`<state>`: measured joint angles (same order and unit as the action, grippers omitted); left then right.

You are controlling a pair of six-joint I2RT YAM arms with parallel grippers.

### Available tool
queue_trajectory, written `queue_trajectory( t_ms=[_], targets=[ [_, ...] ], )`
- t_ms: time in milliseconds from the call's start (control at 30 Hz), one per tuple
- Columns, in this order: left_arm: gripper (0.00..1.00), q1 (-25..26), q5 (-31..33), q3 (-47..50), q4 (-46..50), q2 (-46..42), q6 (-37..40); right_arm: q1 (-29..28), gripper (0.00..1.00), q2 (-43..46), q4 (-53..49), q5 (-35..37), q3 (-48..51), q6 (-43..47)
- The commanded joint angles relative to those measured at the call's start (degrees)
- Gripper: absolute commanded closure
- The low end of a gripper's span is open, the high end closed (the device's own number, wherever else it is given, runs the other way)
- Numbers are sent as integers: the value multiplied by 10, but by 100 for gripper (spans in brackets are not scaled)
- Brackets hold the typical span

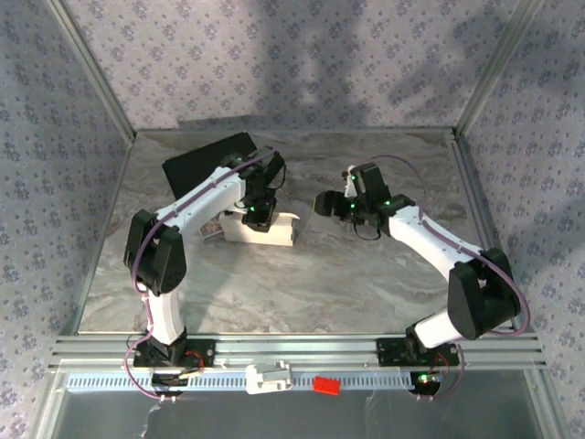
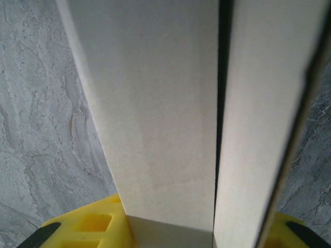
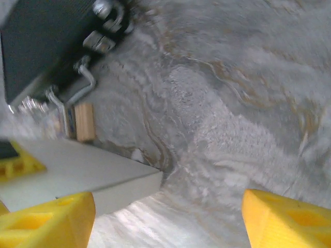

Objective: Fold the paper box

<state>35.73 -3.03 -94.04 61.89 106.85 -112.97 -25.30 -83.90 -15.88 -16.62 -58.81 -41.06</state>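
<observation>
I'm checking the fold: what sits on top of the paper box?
The left claw is over the paper box, clamped on its white panels. The box top beneath the claw is covered.

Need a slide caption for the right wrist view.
Right claw open over the marble table, corner of the white paper box just ahead, not gripped.

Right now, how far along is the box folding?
Not quite done: the box already stands as a white block with folded walls. In hand: the left pincer is shut on it; the right pincer is open, apart from its corner. Left: a dark slit between two panels in the left wrist view suggests a flap not yet tucked flush.
</observation>
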Motion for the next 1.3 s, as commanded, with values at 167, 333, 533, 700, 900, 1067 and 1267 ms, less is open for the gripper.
queue_trajectory(
  t_ms=[167, 333, 533, 700, 900, 1067, 1267],
  targets=[
    [64, -7, -15, 27, -18, 21, 0, -52, 16, -60, 25, -139, 14, -703],
    [70, -14, -25, 69, -82, -7, -5, -40, 12, -124, 37, -177, -35, -738],
    [71, -16, -47, 95, -103, -19, 12, -29, 13, -153, 109, -218, -34, -803],
    [71, -17, -49, 119, -141, -29, 18, -73, 19, -184, 217, -228, -23, -904],
    [68, -16, -58, 114, -140, -30, 33, -65, 38, -213, 260, -219, -16, -921],
    [58, -18, -56, 120, -139, -41, 36, -39, 55, -200, 190, -235, -11, -885],
    [33, -32, -55, 120, -126, -56, 68, -9, 62, -179, 147, -246, 2, -858]
  ],
)
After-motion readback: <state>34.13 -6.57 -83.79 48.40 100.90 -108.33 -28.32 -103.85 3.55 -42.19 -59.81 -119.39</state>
